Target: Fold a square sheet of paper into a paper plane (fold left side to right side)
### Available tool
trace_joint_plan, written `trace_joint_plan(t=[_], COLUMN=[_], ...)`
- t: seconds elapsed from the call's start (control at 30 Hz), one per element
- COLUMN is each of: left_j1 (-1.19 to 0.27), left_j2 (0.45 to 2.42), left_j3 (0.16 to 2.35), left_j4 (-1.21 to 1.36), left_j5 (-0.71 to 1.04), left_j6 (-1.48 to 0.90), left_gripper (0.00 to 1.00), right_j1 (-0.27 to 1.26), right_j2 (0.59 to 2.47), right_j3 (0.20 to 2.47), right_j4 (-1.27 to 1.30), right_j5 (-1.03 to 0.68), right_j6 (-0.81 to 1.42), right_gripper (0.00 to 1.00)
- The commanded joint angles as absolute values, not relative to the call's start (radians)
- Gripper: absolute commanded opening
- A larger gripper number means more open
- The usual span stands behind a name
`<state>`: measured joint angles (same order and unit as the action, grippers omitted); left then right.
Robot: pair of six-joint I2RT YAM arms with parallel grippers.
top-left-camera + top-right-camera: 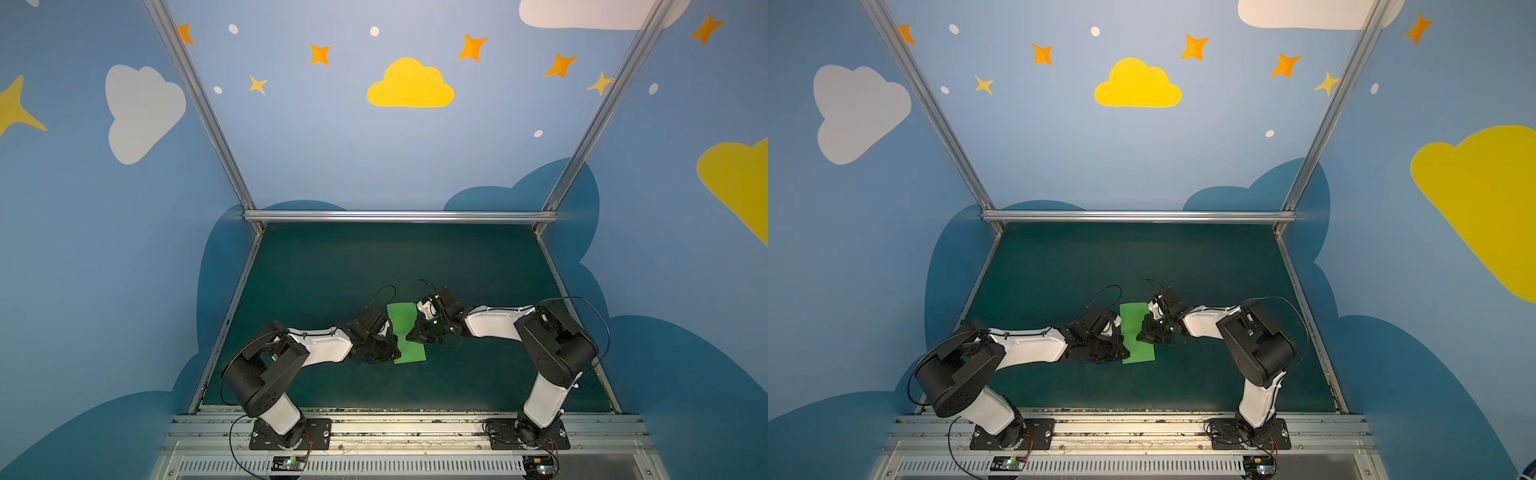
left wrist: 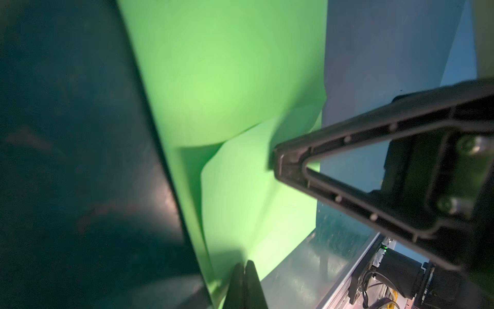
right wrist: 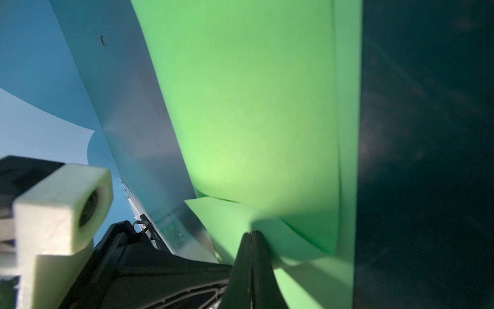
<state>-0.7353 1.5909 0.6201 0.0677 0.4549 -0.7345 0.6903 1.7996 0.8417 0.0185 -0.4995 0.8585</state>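
The square sheet of paper (image 1: pixel 401 316) (image 1: pixel 1133 316) is bright green and lies on the dark teal mat as a narrow rectangle, doubled over in two layers (image 3: pixel 254 107). No paper plane is in view. My left gripper (image 1: pixel 396 347) (image 1: pixel 1125 349) is shut, and its tips (image 2: pixel 244 263) touch the sheet's left edge. Over the sheet's middle my right gripper (image 1: pixel 411 335) (image 1: pixel 1140 335) is shut, its tips (image 3: pixel 251 232) at a raised curl of the upper layer. That layer bends up toward the right gripper's finger (image 2: pixel 294 160).
The teal mat (image 1: pixel 332 270) is boxed in by blue walls with aluminium posts and a back rail (image 1: pixel 399 216). A metal rail (image 1: pixel 415 428) carrying both arm bases runs along the front edge. The left arm's white camera block (image 3: pixel 61 208) sits close to the right gripper.
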Motion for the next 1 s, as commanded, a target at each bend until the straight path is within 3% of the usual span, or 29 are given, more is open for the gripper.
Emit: trace_joint_plan(t=[0.0, 0.23, 0.43, 0.73, 0.97], left_j1=[-0.748, -0.752, -0.751, -0.751, -0.752], left_j2=[1.570, 1.472, 1.422, 1.526, 1.620], left_j3=[0.558, 0.479, 0.572, 0.718, 0.711], left_j4=[-0.033, -0.073, -0.108, -0.071, -0.014], left_j5=[0.428, 0.402, 0.388, 0.407, 0.413], left_j6=[-0.745, -0.765, -0.763, -0.745, -0.745], left_gripper=[0.04, 0.04, 0.04, 0.04, 0.04], right_j1=[0.695, 0.694, 0.695, 0.696, 0.696], right_j2=[1.855, 1.856, 1.859, 1.861, 1.858], right_j3=[0.795, 0.799, 0.798, 0.795, 0.794], right_j4=[-0.051, -0.052, -0.051, -0.045, -0.040], right_j5=[-0.398, -0.403, -0.406, -0.410, -0.413], right_j6=[0.867, 0.870, 0.867, 0.871, 0.876], right_gripper=[0.00, 0.00, 0.00, 0.00, 0.00])
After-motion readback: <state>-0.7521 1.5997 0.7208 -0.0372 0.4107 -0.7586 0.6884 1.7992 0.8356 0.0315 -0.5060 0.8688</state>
